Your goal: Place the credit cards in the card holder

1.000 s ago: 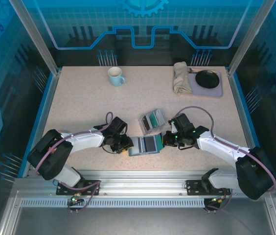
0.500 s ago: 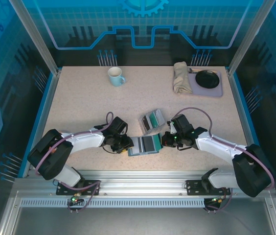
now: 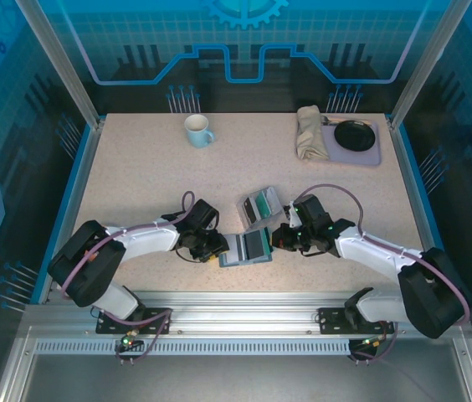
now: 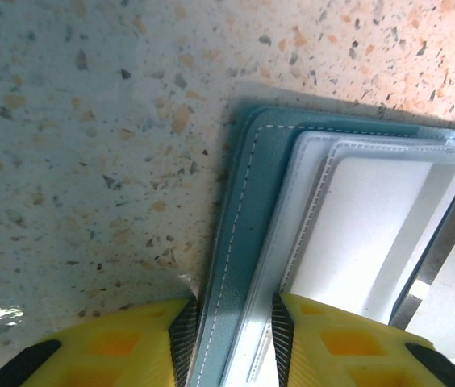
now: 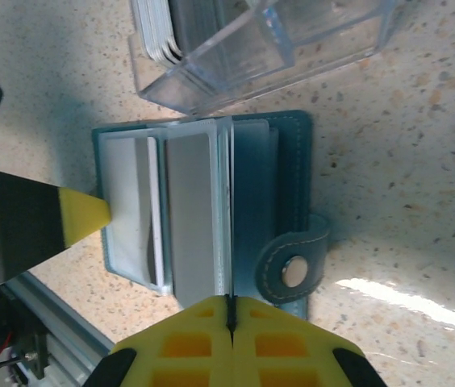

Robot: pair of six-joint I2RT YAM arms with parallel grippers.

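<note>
The card holder (image 3: 248, 248) lies open on the surface (image 3: 135, 176), toward 6 o'clock from the middle, its snap strap (image 5: 292, 262) flat beside it. The left pincer (image 3: 217, 249) is clamped on its 9 o'clock cover, with the stitched teal edge between the yellow fingers (image 4: 155, 339). The right pincer (image 3: 276, 241) sits at the 3 o'clock side with its tips pressed together by the outer edge of the sleeves; I cannot tell if a sleeve is pinched. At 1 o'clock, just beside the holder, a clear rack (image 3: 259, 206) holds the credit cards (image 5: 153, 28). A mug (image 3: 197, 131) stands well apart at 11 o'clock.
</note>
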